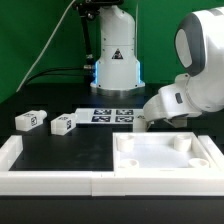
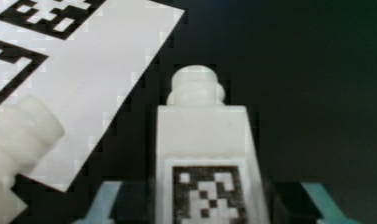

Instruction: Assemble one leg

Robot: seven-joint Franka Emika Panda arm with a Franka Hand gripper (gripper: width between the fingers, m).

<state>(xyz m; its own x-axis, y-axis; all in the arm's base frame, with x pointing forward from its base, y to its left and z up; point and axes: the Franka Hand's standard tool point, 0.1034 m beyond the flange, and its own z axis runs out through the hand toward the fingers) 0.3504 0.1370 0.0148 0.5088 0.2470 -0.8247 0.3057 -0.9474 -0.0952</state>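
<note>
In the wrist view a white leg (image 2: 206, 140) with a black-and-white tag on its face lies on the black table between my gripper's (image 2: 211, 205) teal fingertips (image 2: 110, 200). There is a dark gap on each side of it, so the gripper is open around the leg and not touching it. Part of another white block (image 2: 14, 140) shows beside it. In the exterior view two more legs (image 1: 30, 118) (image 1: 62, 124) lie at the left. My gripper is down at the table right of the marker board, hidden behind the arm's white wrist (image 1: 165, 103).
The marker board (image 1: 110, 113) (image 2: 69, 60) lies on the table by the robot base. The large flat white square piece with corner holes (image 1: 165, 152) lies at the front right. A low white wall (image 1: 50, 182) runs along the front and left edges.
</note>
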